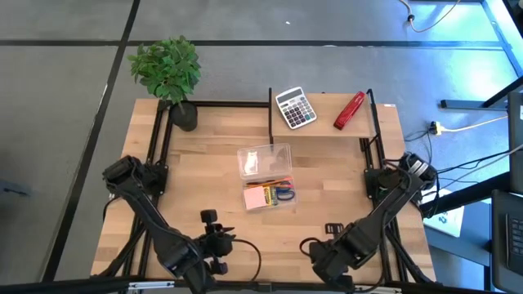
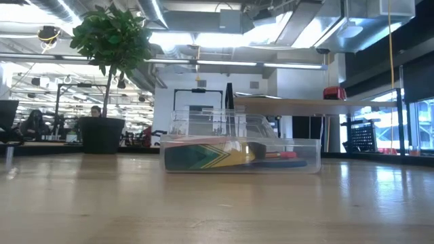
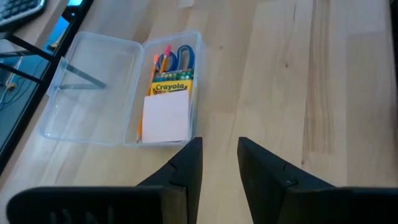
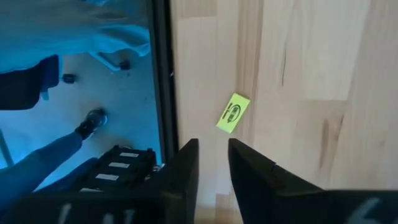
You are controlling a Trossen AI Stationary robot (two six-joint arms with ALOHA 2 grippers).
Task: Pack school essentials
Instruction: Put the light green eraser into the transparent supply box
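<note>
A clear plastic case (image 1: 265, 175) lies open at the table's middle, its lid (image 3: 93, 81) flat on the wood on the far side of its base. The base holds a pink note pad (image 1: 258, 198), a green-yellow crayon box (image 3: 171, 87), blue-handled scissors (image 3: 185, 56) and orange pencils (image 3: 160, 62). My left gripper (image 1: 219, 233) hovers near the front edge, left of the case, pointing at it, open by a narrow gap (image 3: 219, 152) with nothing in it. My right gripper (image 1: 315, 247) hangs near the front edge, right of the case, pointing down, narrowly open (image 4: 213, 155) and empty.
A potted plant (image 1: 167, 69) stands at the far left corner. A grey calculator (image 1: 296, 108) and a red stapler (image 1: 350, 110) lie on a raised shelf at the back. A yellow-green sticker (image 4: 232, 113) is on the wood below my right gripper. A person's leg (image 4: 62, 149) shows beside the table.
</note>
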